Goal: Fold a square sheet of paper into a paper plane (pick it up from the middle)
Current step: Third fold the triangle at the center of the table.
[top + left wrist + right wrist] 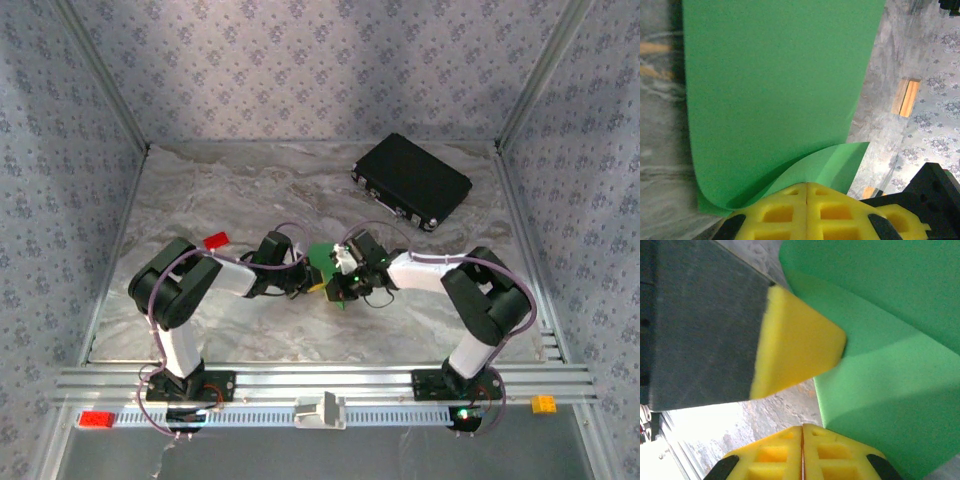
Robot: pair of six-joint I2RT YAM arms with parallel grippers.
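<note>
The square sheet of paper (322,258) is bright green and lies on the middle of the table, between the two wrists. In the left wrist view the paper (775,90) curls upward out of the seam of my left gripper (806,183), which is shut on its lower edge. My left gripper (316,284) and right gripper (342,286) nearly touch. In the right wrist view my right gripper (802,426) is shut, and the paper (890,390) lies just right of its seam, passing behind the right fingertip. I see no green between those pads. A yellow finger (795,347) of the left gripper hangs close above.
A black case (412,180) lies at the back right of the marble table (230,190). A small red block (216,241) sits beside the left arm. Patterned walls close in three sides, and a metal rail (320,380) runs along the near edge.
</note>
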